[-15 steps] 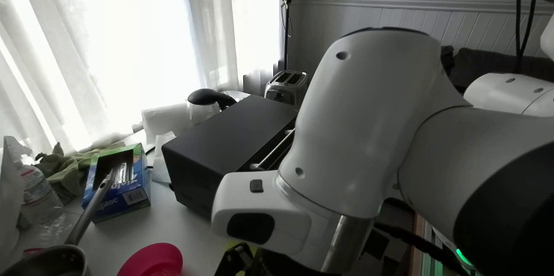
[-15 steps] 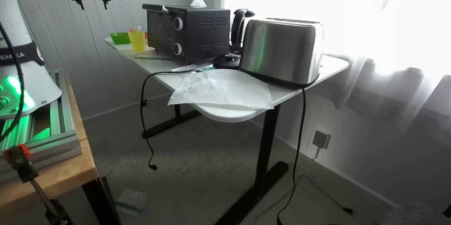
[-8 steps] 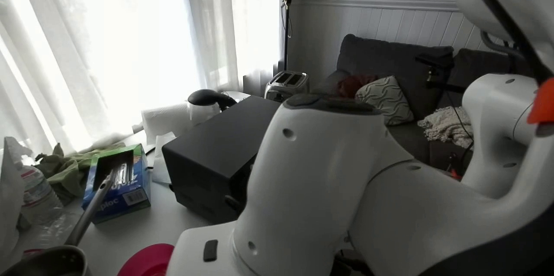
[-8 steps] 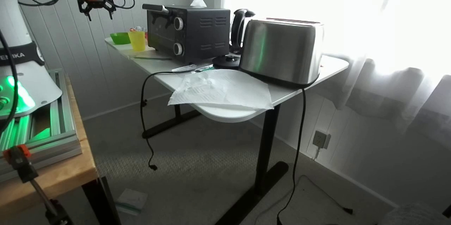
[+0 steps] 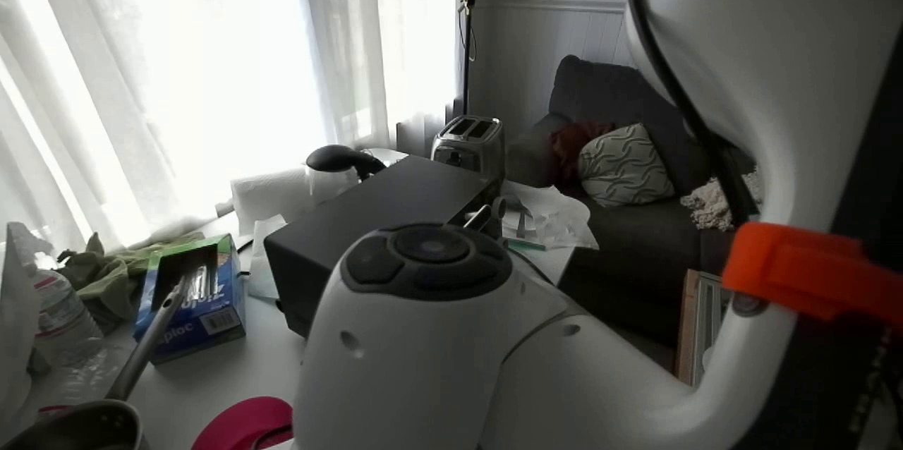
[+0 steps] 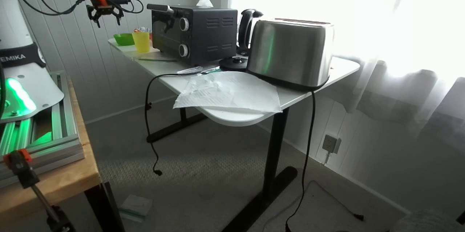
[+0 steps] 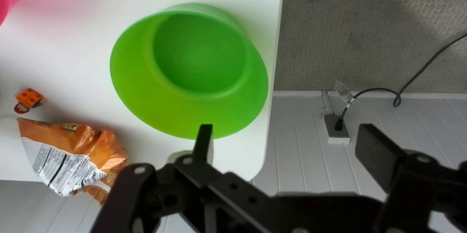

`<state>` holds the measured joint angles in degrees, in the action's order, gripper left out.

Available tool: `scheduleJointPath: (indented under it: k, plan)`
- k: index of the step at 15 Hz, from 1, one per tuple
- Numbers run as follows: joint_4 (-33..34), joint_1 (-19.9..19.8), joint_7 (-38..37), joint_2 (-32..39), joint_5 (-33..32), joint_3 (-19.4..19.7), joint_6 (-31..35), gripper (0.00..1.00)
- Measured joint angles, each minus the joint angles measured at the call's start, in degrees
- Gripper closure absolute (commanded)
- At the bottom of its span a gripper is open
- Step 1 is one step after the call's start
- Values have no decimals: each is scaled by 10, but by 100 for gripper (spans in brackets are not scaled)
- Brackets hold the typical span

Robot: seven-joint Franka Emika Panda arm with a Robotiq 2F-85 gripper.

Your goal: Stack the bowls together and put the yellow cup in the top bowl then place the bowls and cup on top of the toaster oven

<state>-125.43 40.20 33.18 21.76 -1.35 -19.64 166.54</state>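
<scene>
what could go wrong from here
The green bowl sits near the edge of the table, so a nudge might knock it off. In the wrist view, one of the open jaws overlaps its rim, so lowering there could tip it. The cup stands upright; a sideways sweep might topple it.

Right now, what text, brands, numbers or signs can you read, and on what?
"EMIKA": base band
"ploc": box, first letters unclear
Box's barcode digits, upper lettering: unreadable
Bag print: too small
Bottle label: blurred
Letters on arm in an exterior view: too dim
</scene>
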Motion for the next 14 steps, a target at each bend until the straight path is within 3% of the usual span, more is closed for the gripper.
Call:
scheduleJointPath:
  k: [3,8,14]
  plan:
    - [25,-15,-18,29,-35,-14,-14,3]
    - [47,-34,-32,62,-61,-31,-30,47]
    - [65,-43,-42,95,-76,-36,-31,88]
